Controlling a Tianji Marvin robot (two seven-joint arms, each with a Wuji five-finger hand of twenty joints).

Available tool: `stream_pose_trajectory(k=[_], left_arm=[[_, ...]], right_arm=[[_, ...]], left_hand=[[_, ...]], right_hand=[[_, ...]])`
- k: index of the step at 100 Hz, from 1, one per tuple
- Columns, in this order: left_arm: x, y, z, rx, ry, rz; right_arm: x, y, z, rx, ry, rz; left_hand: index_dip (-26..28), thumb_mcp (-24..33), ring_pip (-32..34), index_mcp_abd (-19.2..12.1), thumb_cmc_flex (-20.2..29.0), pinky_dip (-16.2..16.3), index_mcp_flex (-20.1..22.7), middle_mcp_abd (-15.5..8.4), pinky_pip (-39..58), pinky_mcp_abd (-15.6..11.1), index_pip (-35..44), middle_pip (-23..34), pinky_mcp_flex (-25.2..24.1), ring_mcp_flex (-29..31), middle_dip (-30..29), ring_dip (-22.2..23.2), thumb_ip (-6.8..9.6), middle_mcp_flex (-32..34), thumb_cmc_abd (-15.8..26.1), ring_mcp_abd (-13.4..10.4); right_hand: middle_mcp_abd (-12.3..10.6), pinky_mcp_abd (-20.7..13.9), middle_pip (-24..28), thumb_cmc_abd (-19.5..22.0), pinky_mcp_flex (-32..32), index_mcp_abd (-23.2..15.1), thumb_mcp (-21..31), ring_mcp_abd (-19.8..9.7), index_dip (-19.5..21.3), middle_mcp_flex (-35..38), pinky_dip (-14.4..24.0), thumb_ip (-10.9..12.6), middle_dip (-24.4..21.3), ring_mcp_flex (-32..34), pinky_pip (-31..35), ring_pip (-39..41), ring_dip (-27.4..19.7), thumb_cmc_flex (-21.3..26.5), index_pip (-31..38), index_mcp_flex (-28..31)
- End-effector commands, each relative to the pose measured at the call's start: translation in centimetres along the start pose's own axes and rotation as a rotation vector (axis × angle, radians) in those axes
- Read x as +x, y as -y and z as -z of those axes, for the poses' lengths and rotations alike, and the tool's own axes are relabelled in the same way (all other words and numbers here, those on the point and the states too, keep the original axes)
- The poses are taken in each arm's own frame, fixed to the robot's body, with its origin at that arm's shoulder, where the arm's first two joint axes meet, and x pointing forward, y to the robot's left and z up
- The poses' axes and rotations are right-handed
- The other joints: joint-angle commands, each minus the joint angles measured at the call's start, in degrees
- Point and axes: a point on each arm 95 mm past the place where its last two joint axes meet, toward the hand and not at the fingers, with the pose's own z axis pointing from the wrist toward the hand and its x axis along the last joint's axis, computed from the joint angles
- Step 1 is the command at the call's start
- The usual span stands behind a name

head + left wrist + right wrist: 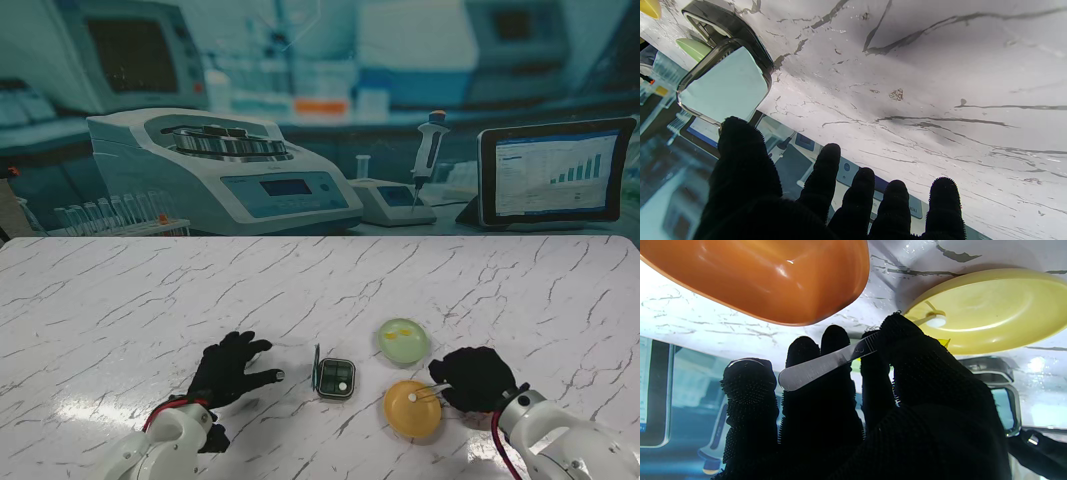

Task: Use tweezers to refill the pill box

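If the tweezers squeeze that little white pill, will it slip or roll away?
Probably, yes: the pill looks small, round and smooth, so it may slip from the thin metal tweezers. The orange dish curves up, likely stopping it rolling far.

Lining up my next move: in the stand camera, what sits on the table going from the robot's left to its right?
left hand → pill box → orange dish → right hand holding the tweezers. The green dish overlaps the orange one sideways, so it is left out.

The left hand [232,369] hovers palm down above the table at about seven o'clock, gloved fingers [943,203] spread toward two o'clock, gripping nothing. The right hand [474,378] sits at five o'clock, its fingers [840,380] curled and pinching the tweezers [826,364], which point toward nine o'clock.
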Motion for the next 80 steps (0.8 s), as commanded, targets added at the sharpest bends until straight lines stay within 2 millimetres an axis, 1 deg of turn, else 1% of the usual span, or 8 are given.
stream_pose_trajectory(k=[1, 80], left_arm=[[0.20, -0.52, 0.14, -0.016, -0.015, 0.016], [0.11, -0.56, 0.24, -0.024, -0.014, 0.024]], right_arm=[[0.35, 0.09, 0.03, 0.007, -0.009, -0.004], [1.13, -0.11, -0.16, 0.023, -0.039, -0.007]], left_hand=[[-0.82, 0.61, -1.26, -1.77, -1.77, 0.64, -1.14, 0.52, -2.35, 0.46, -0.78, -1.44, -0.56, -2.42, -0.53, -0.04, 1.92, -1.53, 3.14, -0.64], [-0.92, 0.64, -1.53, -2.44, -1.77, 0.59, -1.29, 0.87, -3.25, 0.43, -0.90, -1.73, -0.57, -2.65, -0.83, -0.16, 1.96, -1.98, 3.16, -0.49]], right_hand=[[2.10, -29.30, -0.17, -0.92, 0.08, 0.00, 1.97, -1.86, 0.26, -1.73, 0.43, -0.19, 0.84, -0.99, 0.07, -0.29, 0.83, 2.39, 0.38, -1.62], [2.15, -28.96, -0.88, -0.90, -0.04, 0.44, 2.30, -1.81, 0.13, -1.76, 0.85, -0.36, 1.17, -1.04, -0.39, -0.53, 0.88, 2.15, 0.24, -1.88]])
